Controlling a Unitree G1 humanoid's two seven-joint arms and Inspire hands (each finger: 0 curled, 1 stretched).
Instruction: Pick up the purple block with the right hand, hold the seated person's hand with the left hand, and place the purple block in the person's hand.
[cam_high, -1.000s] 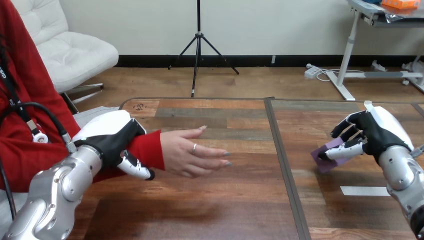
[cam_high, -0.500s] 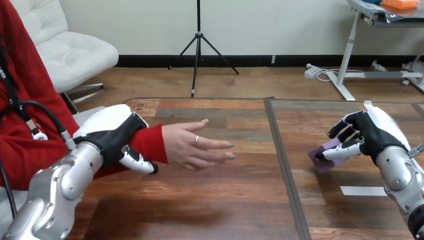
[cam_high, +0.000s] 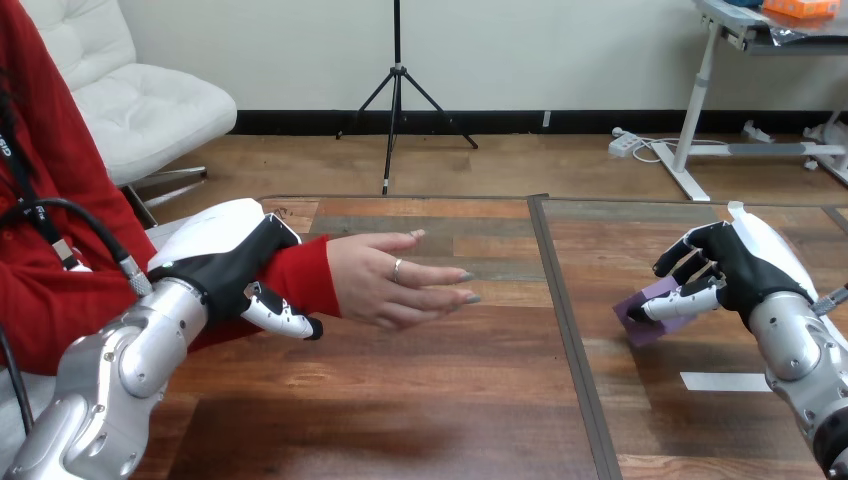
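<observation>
The purple block (cam_high: 648, 312) is at the right of the table, low over or on the wood; which, I cannot tell. My right hand (cam_high: 738, 266) is shut on it, thumb across its top and fingers curled behind it. At the left, the person's hand (cam_high: 400, 282) reaches right over the table, fingers straight and back turned up. My left hand (cam_high: 228, 262) wraps the red-sleeved wrist just behind it, fingers over the sleeve and thumb (cam_high: 284, 319) curled under it.
A dark seam (cam_high: 562, 310) runs front to back between the two tabletop halves, between the person's hand and the block. A white tape strip (cam_high: 728, 381) lies on the right half, in front of my right hand.
The person's hand and my left hand on the wrist have moved slightly up and to the right. My right hand with the block has edged a little left.
</observation>
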